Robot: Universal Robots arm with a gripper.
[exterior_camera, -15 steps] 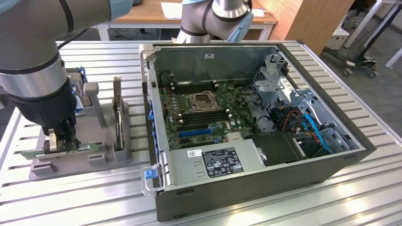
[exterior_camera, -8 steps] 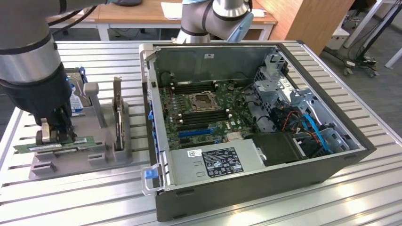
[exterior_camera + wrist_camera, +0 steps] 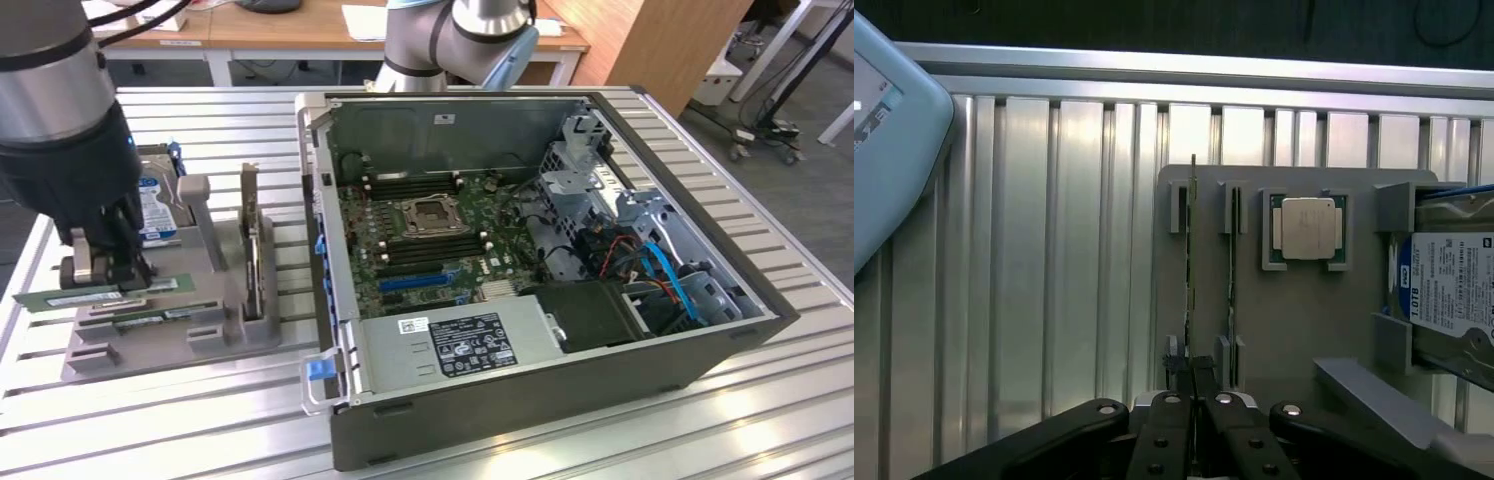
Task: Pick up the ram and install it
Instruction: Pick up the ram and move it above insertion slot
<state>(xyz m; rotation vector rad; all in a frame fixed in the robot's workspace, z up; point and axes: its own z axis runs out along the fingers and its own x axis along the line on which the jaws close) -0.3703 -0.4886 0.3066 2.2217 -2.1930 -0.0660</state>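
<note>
Ram stick [image 3: 54, 298] is clamped between the closed fingers of the gripper [image 3: 104, 285], over the grey parts holder [image 3: 174, 335] on the slatted worktop [image 3: 160, 420], on the exterior view's left. In the wrist view the ram [image 3: 1193, 260] shows edge-on, running straight out from the gripper [image 3: 1194, 368], with a second memory stick [image 3: 1232, 260] standing parallel just beside it in the holder [image 3: 1294, 320]. Whether the gripped stick sits fully in its slot or is already a little raised, I cannot tell.

By my reading the grasp is made and the rest of the task is open. The ram is well apart from the open computer case [image 3: 747, 330], and the long dark memory slots [image 3: 434, 247] beside the processor socket [image 3: 434, 215] on the motherboard look unfilled. The carry across and the seating are not yet done.

For writing, the hard drive [image 3: 1454, 285] at the holder's edge carries a blue-and-white label on which "1.0TB" can be read; the finer print on it is too small. The white label on the power supply [image 3: 454, 340] in the case has dark print and symbols that cannot be read. A bare processor chip [image 3: 1309, 225] lies in its own recess in the holder, with no legible marking.
</note>
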